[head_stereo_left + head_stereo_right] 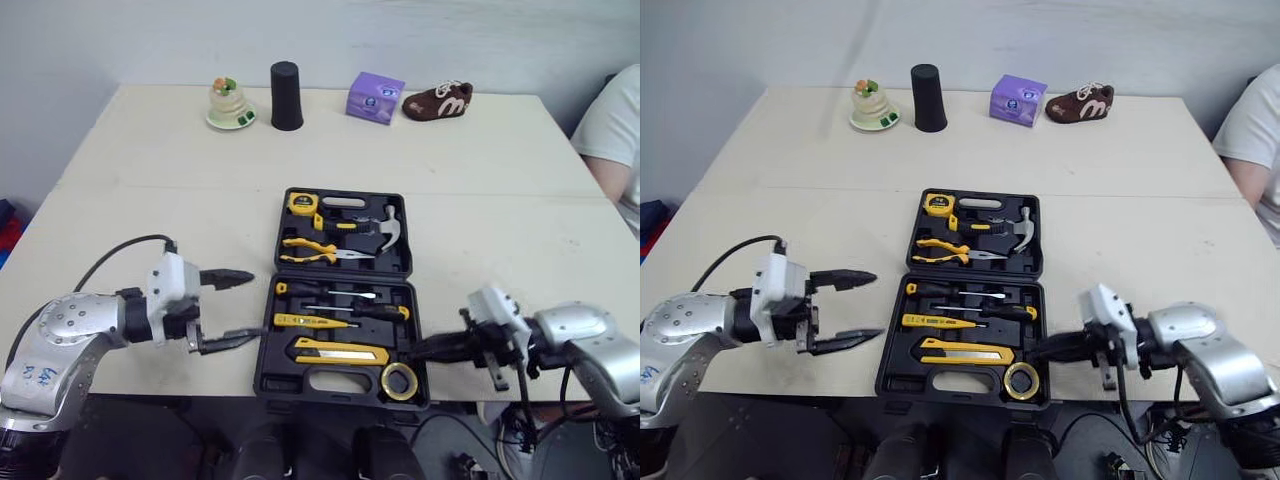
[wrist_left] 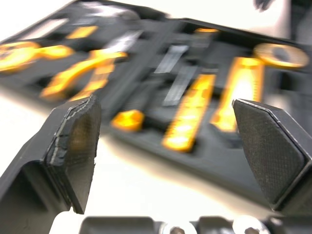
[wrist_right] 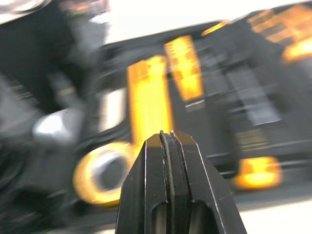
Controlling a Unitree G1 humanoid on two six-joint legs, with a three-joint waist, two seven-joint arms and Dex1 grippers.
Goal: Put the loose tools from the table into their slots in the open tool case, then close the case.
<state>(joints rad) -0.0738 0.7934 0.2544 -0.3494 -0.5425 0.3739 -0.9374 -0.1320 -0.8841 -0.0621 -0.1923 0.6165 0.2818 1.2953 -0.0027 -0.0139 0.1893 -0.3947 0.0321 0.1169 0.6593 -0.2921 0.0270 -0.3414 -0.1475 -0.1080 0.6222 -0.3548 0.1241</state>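
The black tool case (image 1: 266, 352) lies open near the table's front edge, lid half to the far side. In the lid half sit a tape measure (image 1: 302, 204), yellow pliers (image 1: 315, 250) and a hammer (image 1: 385, 232). The near half holds screwdrivers (image 1: 330, 292), a yellow utility knife (image 1: 340, 351) and a roll of tape (image 1: 399, 381). My left gripper (image 1: 250, 308) is open just left of the case, holding nothing; the left wrist view shows its pads (image 2: 78, 141) wide apart. My right gripper (image 1: 410, 352) is shut and empty, its tip at the case's right edge by the tape roll (image 3: 100, 173).
Along the far edge stand a small plate with a dessert (image 1: 230, 105), a black cup (image 1: 286, 96), a purple box (image 1: 375, 97) and a brown shoe (image 1: 437, 101). A person in a white shirt (image 1: 615, 130) sits at the right side of the table.
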